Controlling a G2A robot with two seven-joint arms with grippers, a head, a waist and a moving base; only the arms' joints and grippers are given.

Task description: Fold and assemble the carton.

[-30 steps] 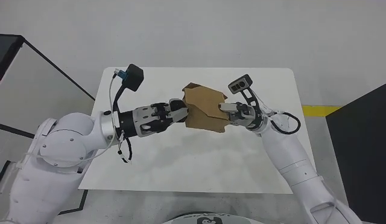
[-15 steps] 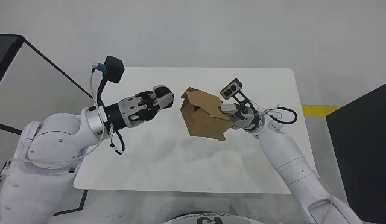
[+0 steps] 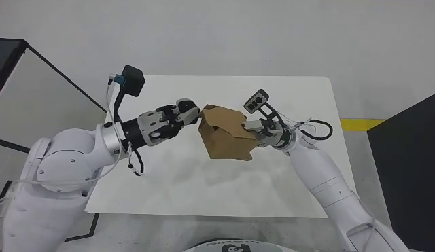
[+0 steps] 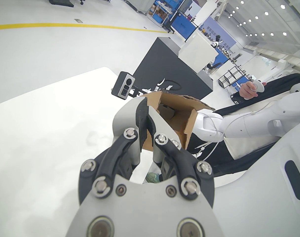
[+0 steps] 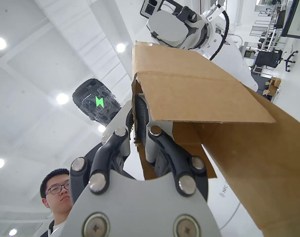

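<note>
The brown cardboard carton (image 3: 228, 136) is held above the middle of the white table (image 3: 170, 184), partly formed, with one end open. My right gripper (image 3: 253, 131) is on its right side, shut on a cardboard edge (image 5: 137, 124) beside a folded flap (image 5: 189, 89). My left gripper (image 3: 196, 113) is at the carton's upper left corner. In the left wrist view its fingers (image 4: 141, 114) are pressed together, and the carton's open end (image 4: 174, 119) is right behind them. I cannot tell whether they pinch cardboard or only touch it.
A black frame (image 3: 20, 68) stands off the table's left side and a dark panel (image 3: 408, 150) off its right. The white tabletop around and in front of the carton is bare.
My left gripper left the carton, drew back to the left, then returned to its left corner. The right gripper kept its hold and turned the carton, shifting it slightly left.
</note>
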